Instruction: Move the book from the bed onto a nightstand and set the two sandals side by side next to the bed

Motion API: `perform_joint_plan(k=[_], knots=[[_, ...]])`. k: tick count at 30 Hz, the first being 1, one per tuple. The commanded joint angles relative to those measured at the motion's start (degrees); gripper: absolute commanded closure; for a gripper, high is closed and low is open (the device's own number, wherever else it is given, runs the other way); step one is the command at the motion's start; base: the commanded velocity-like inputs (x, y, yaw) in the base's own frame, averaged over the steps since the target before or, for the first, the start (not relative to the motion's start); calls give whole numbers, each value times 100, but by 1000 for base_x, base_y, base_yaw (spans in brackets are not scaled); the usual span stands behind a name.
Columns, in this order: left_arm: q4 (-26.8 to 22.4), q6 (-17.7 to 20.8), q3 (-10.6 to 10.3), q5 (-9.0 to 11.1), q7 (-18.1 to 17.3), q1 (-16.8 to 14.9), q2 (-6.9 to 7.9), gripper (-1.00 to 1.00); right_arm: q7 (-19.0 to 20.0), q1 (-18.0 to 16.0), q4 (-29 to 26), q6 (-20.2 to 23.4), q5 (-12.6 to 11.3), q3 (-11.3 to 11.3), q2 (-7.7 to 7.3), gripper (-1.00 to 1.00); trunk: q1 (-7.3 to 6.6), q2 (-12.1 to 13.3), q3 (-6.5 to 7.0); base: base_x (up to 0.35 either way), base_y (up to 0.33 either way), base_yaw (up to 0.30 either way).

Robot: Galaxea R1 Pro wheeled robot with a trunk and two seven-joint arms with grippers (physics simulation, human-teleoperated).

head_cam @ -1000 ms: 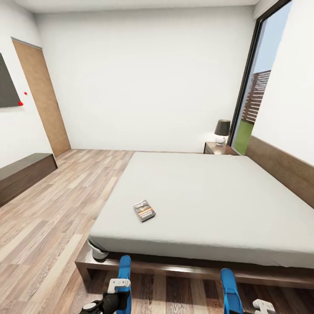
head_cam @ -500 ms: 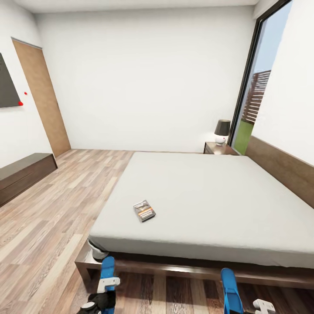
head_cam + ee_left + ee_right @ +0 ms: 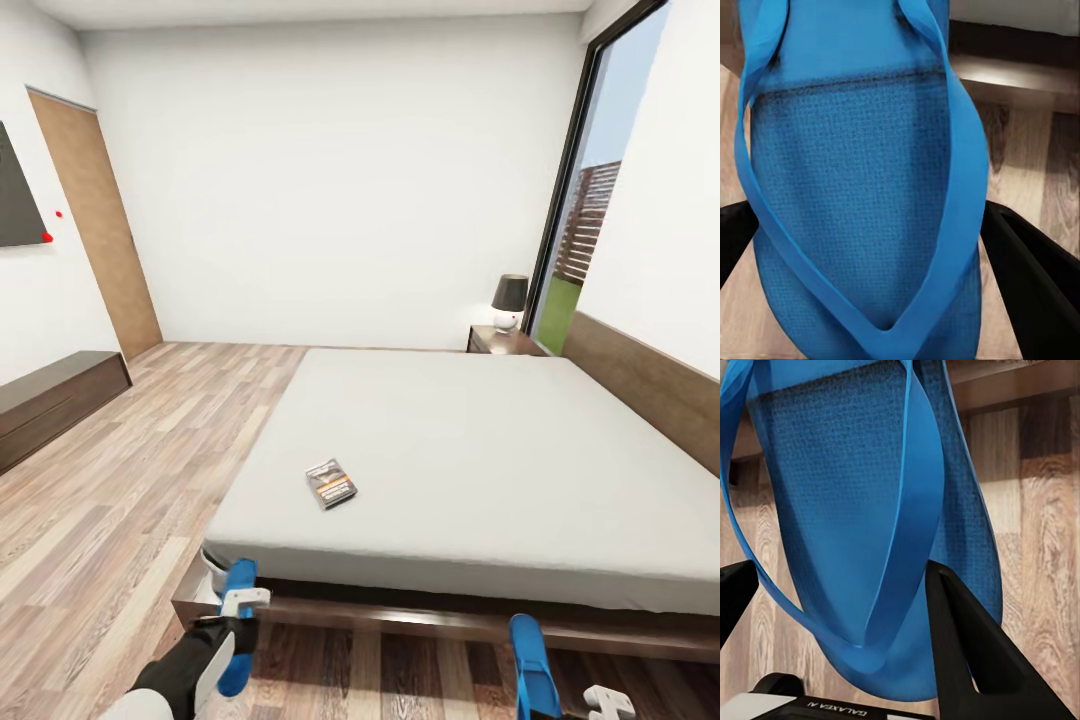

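- Left gripper (image 3: 243, 603) clenched on a bright blue, flat, woven-textured sandal (image 3: 862, 187), at seven o'clock from the thin dark paperback book (image 3: 331, 483) on the pale grey mattress (image 3: 480, 450).
- Right gripper (image 3: 600, 700) clenched on the second blue sandal (image 3: 862, 510) over the wood-plank floor (image 3: 110, 500).

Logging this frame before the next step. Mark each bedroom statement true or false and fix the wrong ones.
1. The book lies on the bed. True.
2. Each gripper holds a blue sandal. True: left gripper holds the left sandal, right gripper the right sandal.
3. A lamp stands on the floor. False: it stands on the nightstand.
4. The book is open. False: closed, cover up.
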Motion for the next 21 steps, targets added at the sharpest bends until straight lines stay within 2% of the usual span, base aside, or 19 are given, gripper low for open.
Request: perform_joint_plan(k=[1, 4, 10, 12, 14, 17, 20, 21], knots=[[-66, 246, 4, 24, -45, -77, 8, 100, 29, -3, -1, 38, -11, -29, -2, 100, 0, -4, -7, 0, 0, 0], [-139, 532, 4, 11, -135, -184, 35, 100, 40, -3, -1, 42, -11, -31, -10, 100, 0, -4, -7, 0, 0, 0], [-157, 636, -33, -24, -163, -219, 38, 100, 113, -3, -17, 114, -40, -58, -50, 100, 0, -4, -7, 0, 0, 0], [-156, 641, -68, -75, -165, -221, 37, 100, 215, -3, -32, 192, -56, -105, -207, 100, 0, -4, -7, 0, 0, 0], [-156, 647, -88, -102, -161, -222, 37, 100, 421, -3, -68, 487, -163, -167, -399, 100, 0, -4, -7, 0, 0, 0], [-155, 661, -113, -115, -151, -222, 24, 100, 734, -5, -250, 1467, -704, -223, -623, 100, 0, -4, -7, 0, 0, 0], [-150, 689, -173, -166, -139, -222, 4, 100, 1065, -4, -844, 2600, -1374, -230, -738, 100, 0, -4, -7, 0, 0, 0], [-148, 750, -191, -210, -136, -222, -2, 100, 1259, -3, -1175, 3105, -1629, -228, -758, 100, 0, -4, -7, 0, 0, 0]])
